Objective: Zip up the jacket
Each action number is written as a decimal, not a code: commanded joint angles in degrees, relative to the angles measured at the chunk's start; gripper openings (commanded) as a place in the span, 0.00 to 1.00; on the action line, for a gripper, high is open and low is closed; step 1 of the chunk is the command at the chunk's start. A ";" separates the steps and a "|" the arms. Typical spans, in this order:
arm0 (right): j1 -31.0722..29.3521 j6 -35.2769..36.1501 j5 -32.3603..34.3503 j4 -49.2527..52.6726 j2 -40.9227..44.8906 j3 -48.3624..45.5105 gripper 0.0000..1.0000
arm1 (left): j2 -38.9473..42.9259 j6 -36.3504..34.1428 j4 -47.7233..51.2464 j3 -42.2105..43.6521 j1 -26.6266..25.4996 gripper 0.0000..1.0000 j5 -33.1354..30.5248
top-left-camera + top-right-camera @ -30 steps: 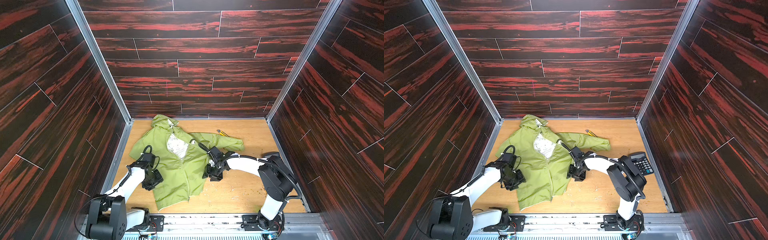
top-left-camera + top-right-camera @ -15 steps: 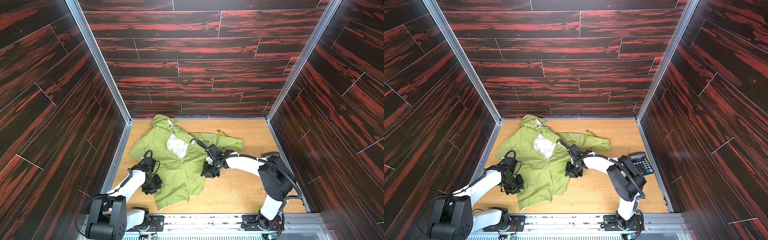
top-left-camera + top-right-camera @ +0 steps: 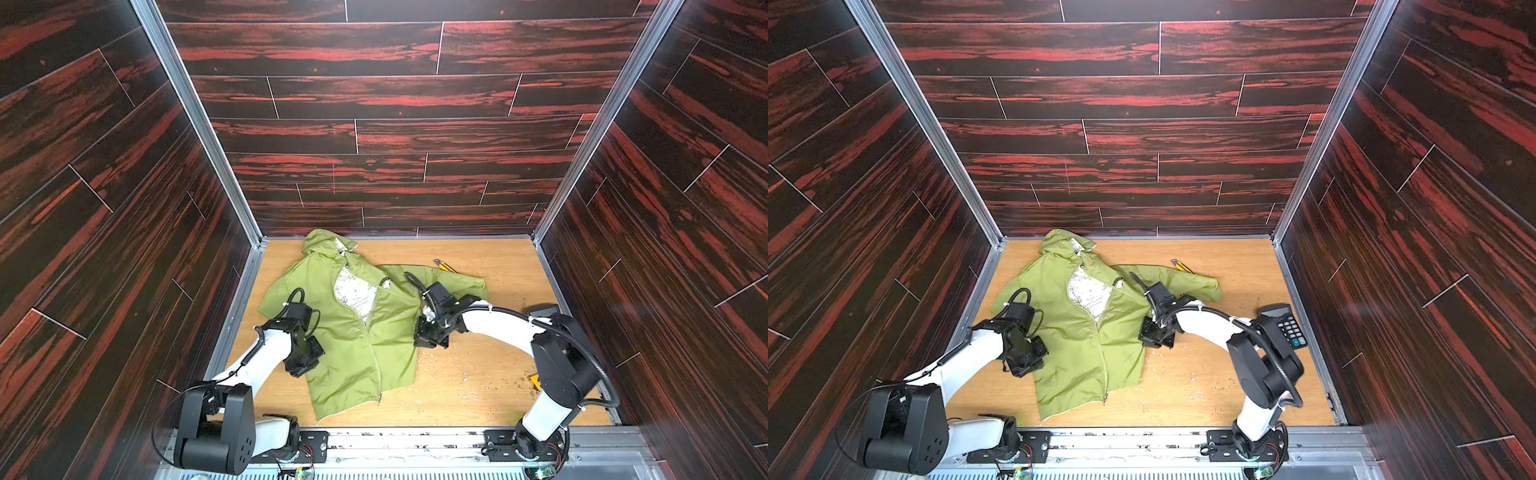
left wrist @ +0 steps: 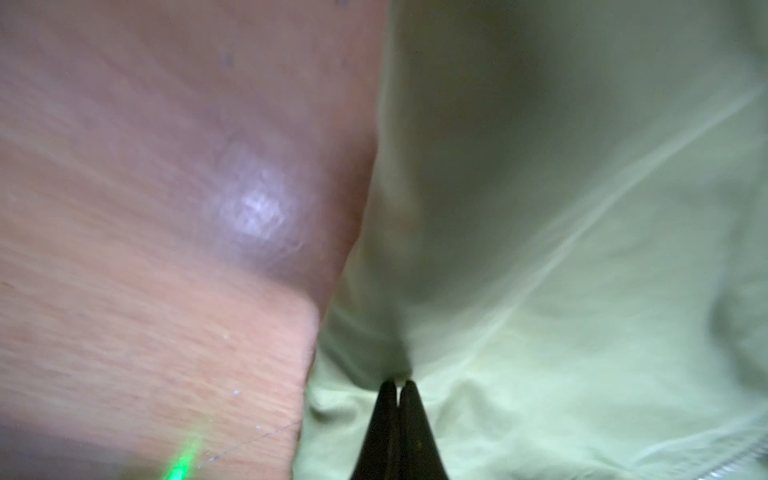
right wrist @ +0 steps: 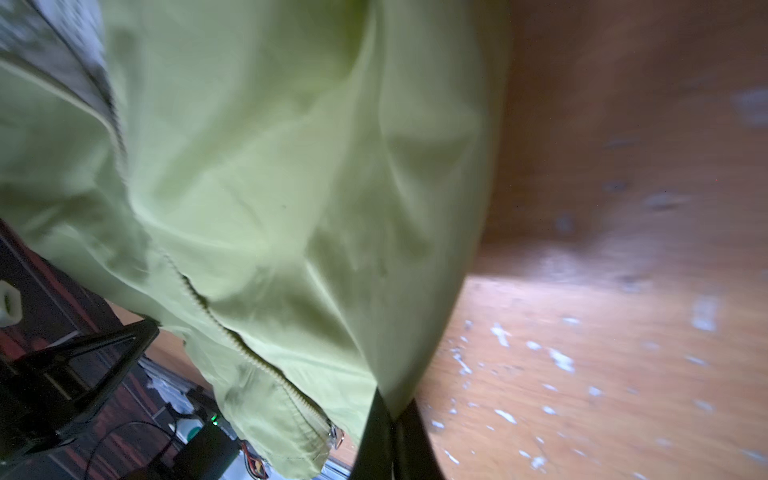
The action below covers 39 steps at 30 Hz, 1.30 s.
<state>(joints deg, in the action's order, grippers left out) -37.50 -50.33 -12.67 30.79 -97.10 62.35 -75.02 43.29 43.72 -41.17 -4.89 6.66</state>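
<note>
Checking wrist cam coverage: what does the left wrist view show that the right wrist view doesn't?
Left wrist only: a green light streak on the table. Right wrist only: the right gripper pinching the jacket's side edge, the zipper pull at the hem, blurred pale lining, and dark rig hardware. Both: green fabric beside bare wood, jaws closed on cloth.

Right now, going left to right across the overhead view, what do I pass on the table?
In a top view: left gripper → jacket → right gripper → calculator. Both grippers are shut on the jacket's side edges.
</note>
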 commanded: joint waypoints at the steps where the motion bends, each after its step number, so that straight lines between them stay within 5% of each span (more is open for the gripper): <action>1: 2.66 0.99 1.94 3.05 4.77 -0.82 0.00 | -1.87 -0.48 1.98 -3.20 0.04 0.00 -2.64; 15: 7.88 5.14 1.84 6.30 5.62 -0.69 0.00 | -6.54 -1.13 -0.92 -5.33 0.23 0.00 -0.52; 20: 8.33 5.39 1.53 6.16 5.71 -0.86 0.19 | -2.84 -1.79 0.65 -7.33 -0.44 0.05 2.14; 28: 8.62 6.64 2.74 8.42 7.39 -0.16 0.45 | 1.46 0.57 0.96 -8.33 -5.17 0.32 8.76; 39: 5.93 3.30 1.45 7.76 9.79 -0.34 0.55 | 0.28 3.24 0.31 -9.12 -16.18 0.45 10.31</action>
<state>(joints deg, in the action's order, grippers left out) -29.74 -45.04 -10.94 37.65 -89.12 61.84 -74.63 45.50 42.81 -48.38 -19.25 16.53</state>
